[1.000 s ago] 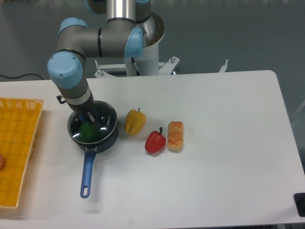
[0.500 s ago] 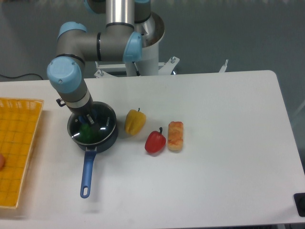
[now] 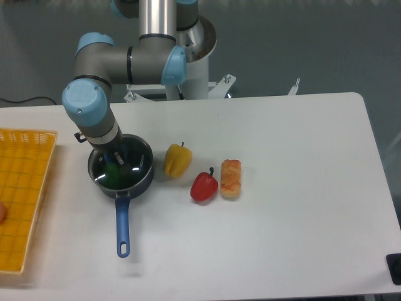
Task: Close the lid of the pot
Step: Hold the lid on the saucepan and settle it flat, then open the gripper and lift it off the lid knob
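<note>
The pot (image 3: 141, 177) is a small dark saucepan at the table's left, with its long blue handle (image 3: 122, 229) pointing toward the front edge. The pot lid (image 3: 133, 164), clear glass with bright glints, lies on the pot's rim. Something green (image 3: 113, 174) shows through the glass. My gripper (image 3: 114, 157) comes straight down over the lid's centre, its fingers closed around the blue knob, which is mostly hidden by them.
A yellow pepper (image 3: 177, 160), a red pepper (image 3: 203, 185) and a piece of bread (image 3: 230, 179) lie in a row right of the pot. An orange basket (image 3: 22, 188) sits at the left edge. The arm's base (image 3: 188, 69) stands behind the table.
The pot has turned slightly under the gripper: its handle tip swung to the right, from about lower left to straight toward the front. The arm shifted a little.
</note>
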You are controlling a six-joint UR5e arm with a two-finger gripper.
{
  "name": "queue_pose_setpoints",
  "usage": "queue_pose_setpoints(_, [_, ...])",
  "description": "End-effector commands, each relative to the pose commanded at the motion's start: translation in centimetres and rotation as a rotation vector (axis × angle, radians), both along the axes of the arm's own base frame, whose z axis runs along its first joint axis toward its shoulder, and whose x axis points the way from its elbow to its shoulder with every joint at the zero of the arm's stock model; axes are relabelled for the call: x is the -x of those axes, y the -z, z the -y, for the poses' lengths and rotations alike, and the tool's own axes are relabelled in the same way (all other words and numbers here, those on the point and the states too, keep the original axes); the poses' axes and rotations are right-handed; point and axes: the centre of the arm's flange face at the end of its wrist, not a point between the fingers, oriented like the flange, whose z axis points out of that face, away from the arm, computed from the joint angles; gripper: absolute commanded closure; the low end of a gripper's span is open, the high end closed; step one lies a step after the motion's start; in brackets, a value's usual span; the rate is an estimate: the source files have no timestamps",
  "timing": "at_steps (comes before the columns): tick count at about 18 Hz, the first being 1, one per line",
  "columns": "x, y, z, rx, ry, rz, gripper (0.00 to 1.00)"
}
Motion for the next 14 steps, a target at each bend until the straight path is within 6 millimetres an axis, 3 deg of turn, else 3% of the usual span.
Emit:
queue_pose_setpoints(11, [-0.03,-0.21,0.06,0.004,0.003,0.002,0.2])
queue_pose_setpoints(14, [0.04,-0.56,-0.08,-0.003,0.006,-0.001,0.04])
